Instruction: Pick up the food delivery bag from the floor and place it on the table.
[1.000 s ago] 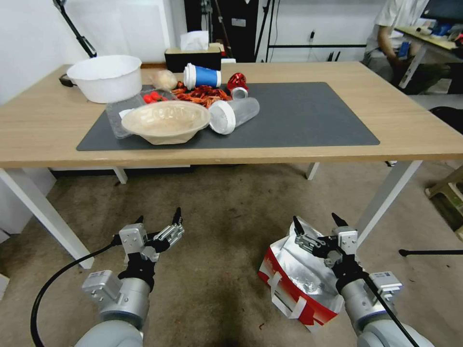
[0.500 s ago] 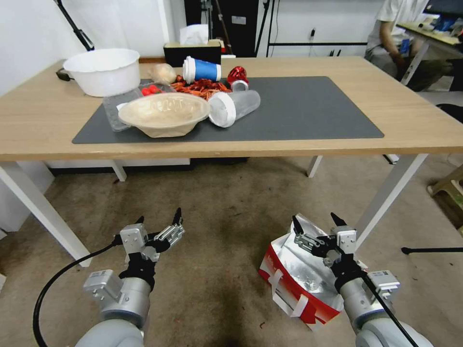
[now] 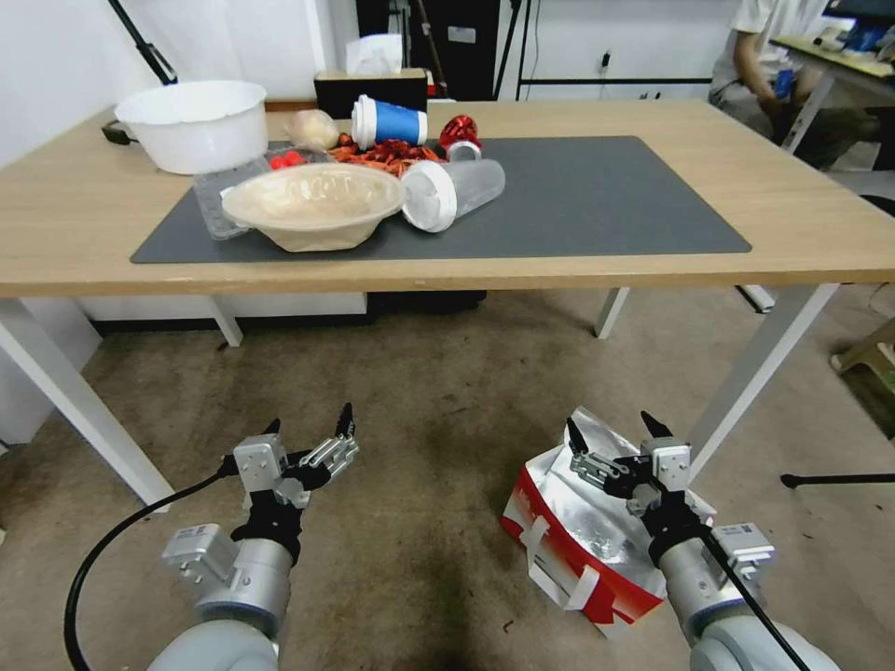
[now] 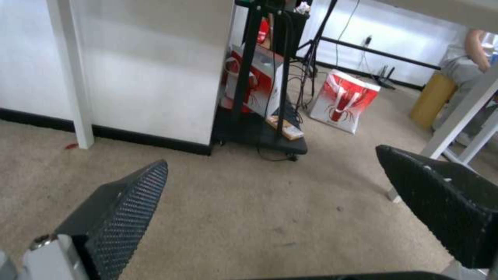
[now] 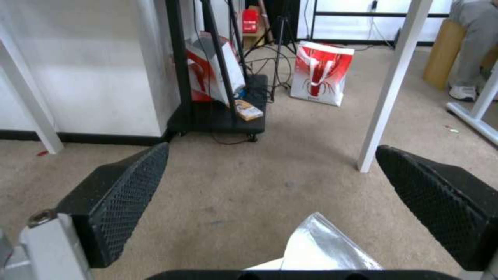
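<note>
My right claw point(image 3: 615, 434) hangs wide open and empty over the food delivery bag point(image 3: 569, 550), no readable writing on it, lying on the floor point(image 3: 438, 391) before the counter point(image 3: 802, 233), left claw point(image 3: 310, 427) gaping empty.

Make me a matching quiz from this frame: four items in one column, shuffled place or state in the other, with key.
Items:
1. food delivery bag
2. blue cup
3. white basin
4. right gripper

Places or states:
A. lying on its side on the table
B. open, above the bag's foil mouth
C. upright near the table's far left corner
D. on the floor by a white table leg

Pairs: 1-D, 2-A, 3-C, 4-B
</note>
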You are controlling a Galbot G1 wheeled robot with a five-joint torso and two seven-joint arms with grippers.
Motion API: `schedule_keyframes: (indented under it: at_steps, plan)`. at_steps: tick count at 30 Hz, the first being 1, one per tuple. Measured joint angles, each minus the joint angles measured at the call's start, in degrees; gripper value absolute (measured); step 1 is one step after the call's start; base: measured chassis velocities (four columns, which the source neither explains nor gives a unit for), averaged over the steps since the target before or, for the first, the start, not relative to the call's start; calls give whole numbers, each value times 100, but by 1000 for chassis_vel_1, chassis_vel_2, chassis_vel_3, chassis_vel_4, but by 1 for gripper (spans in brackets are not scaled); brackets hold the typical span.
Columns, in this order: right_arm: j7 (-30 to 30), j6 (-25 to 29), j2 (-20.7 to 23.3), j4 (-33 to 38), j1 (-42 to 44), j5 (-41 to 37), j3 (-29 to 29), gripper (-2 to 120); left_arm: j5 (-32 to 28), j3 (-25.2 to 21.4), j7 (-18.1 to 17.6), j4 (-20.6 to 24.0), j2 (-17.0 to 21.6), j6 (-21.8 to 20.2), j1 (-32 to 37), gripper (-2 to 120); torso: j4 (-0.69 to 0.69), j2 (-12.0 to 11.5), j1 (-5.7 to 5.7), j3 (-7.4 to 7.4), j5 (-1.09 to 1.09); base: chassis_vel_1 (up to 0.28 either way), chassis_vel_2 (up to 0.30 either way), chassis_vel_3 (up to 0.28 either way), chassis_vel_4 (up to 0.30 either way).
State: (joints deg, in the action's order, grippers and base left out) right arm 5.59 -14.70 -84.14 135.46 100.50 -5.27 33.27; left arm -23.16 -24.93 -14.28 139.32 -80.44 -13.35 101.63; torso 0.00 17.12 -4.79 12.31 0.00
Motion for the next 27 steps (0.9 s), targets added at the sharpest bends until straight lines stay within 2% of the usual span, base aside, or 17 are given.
schedule_keyframes:
  at_steps: [27]
  plan:
    - [10,11,8,110,73,-15,31,100,41,-9,1,90,-21,27,61,100,0,-609,154,-451,0,0,0,0,0]
